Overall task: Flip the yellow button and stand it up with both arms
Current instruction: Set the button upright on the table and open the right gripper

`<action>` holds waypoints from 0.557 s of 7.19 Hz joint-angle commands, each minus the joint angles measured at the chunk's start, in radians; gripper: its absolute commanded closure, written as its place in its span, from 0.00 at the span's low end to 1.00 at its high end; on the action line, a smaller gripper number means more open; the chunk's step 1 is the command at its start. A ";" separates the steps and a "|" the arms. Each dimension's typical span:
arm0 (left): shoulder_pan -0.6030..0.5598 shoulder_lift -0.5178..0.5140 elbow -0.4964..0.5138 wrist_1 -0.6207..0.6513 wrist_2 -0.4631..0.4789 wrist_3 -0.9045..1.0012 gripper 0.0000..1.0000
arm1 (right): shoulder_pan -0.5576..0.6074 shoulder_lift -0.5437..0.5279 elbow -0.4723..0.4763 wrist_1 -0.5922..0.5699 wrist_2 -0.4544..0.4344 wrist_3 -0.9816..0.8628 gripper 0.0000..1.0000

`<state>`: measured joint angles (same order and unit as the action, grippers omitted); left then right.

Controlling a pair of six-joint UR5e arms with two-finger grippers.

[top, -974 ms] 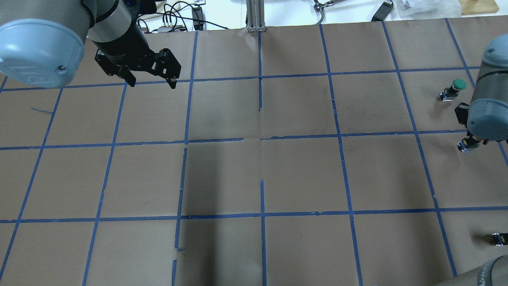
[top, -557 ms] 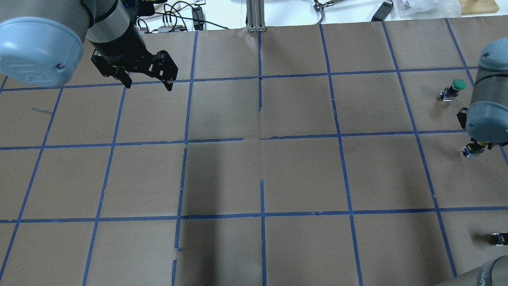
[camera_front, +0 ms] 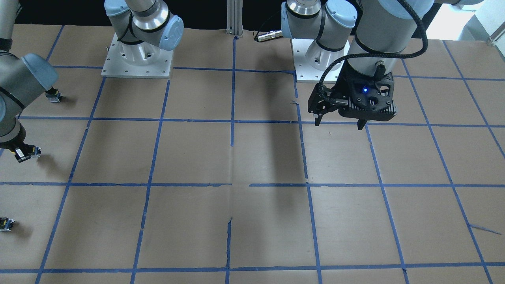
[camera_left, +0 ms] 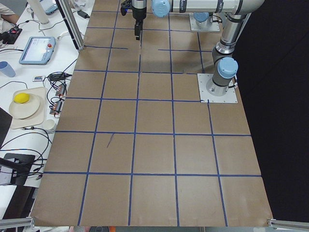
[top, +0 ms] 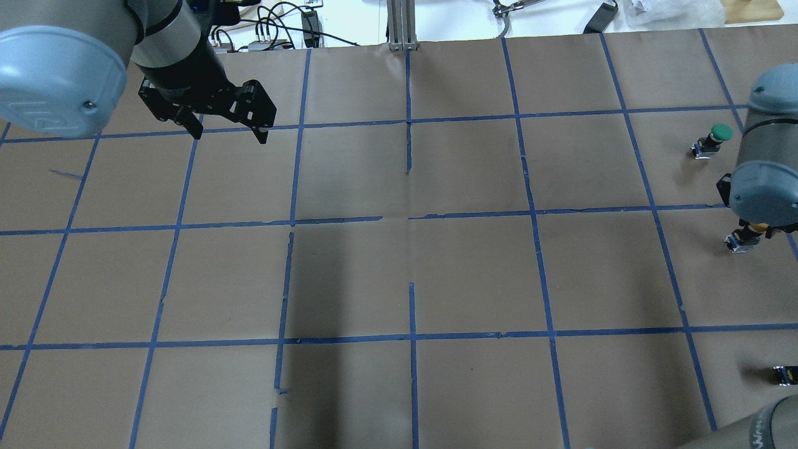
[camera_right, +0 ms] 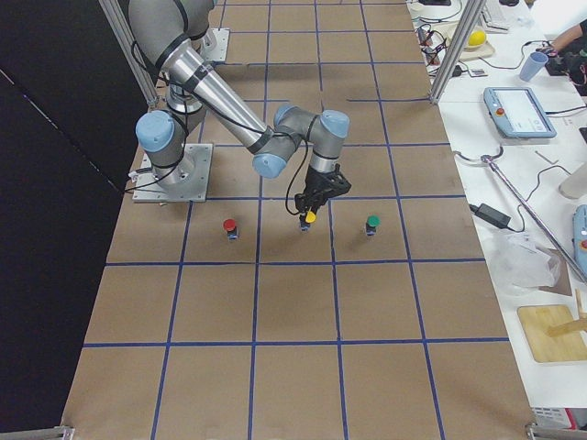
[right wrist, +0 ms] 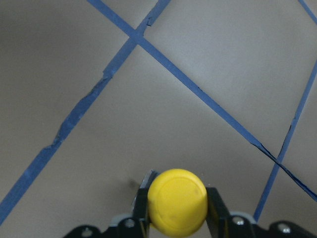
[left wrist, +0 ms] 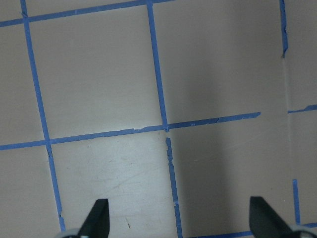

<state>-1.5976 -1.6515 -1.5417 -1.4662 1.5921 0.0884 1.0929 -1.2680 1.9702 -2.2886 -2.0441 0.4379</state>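
The yellow button (right wrist: 177, 200) sits between my right gripper's fingers (right wrist: 216, 204), its round cap facing the wrist camera. In the exterior right view the right gripper (camera_right: 310, 207) holds the yellow button (camera_right: 308, 219) just over the table, between two other buttons. In the overhead view only the button's grey base (top: 740, 242) shows below the right wrist. I cannot tell whether it touches the paper. My left gripper (top: 229, 134) is open and empty, hovering far off at the far left, and it also shows in the front view (camera_front: 339, 124).
A green-capped button (top: 717, 138) stands beyond the yellow one. A red-capped button (camera_right: 229, 226) stands nearer the robot's base. The table is brown paper with a blue tape grid (top: 411, 218). Cables and boxes lie past the far edge.
My right wrist has shifted toward the robot and slightly to the right, taking the yellow button with it. My left gripper has stayed almost in place, still open.
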 commanded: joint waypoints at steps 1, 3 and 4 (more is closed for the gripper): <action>0.001 0.001 0.002 -0.005 -0.003 0.001 0.00 | -0.001 0.012 -0.001 0.000 -0.001 -0.001 0.74; 0.001 -0.001 0.000 -0.003 -0.004 0.001 0.00 | -0.002 0.016 -0.001 -0.003 -0.002 -0.001 0.25; 0.002 0.001 0.002 -0.003 -0.004 0.001 0.00 | -0.002 0.015 0.001 0.001 -0.002 -0.001 0.18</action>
<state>-1.5961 -1.6516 -1.5407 -1.4696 1.5879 0.0890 1.0912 -1.2538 1.9699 -2.2901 -2.0461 0.4371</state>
